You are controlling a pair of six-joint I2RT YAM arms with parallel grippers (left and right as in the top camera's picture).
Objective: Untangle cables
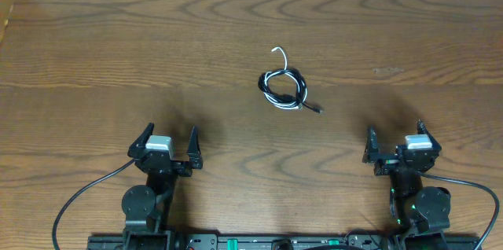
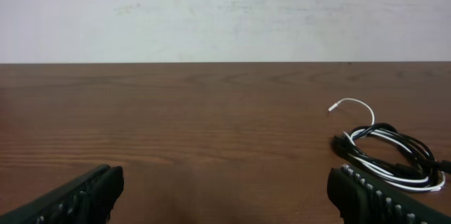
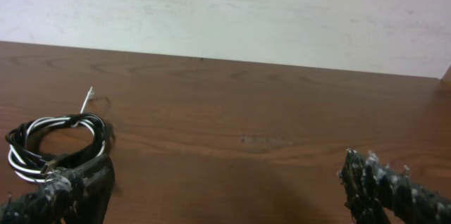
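Note:
A black cable [image 1: 277, 82] and a white cable [image 1: 281, 60] lie coiled together in one small loop on the wooden table [image 1: 118, 61], at the middle. The white cable's end sticks up at the back; a black plug [image 1: 317, 109] trails to the front right. The coil shows at the right in the left wrist view [image 2: 384, 155] and at the left in the right wrist view [image 3: 56, 143]. My left gripper [image 1: 167, 145] is open and empty at the front left. My right gripper [image 1: 395, 141] is open and empty at the front right. Both are well short of the coil.
The arm bases and their thick black wires [image 1: 78, 199] sit along the front edge. A pale wall [image 2: 225, 13] rises behind the table's far edge. A raised wooden edge [image 1: 9, 6] stands at the far left corner.

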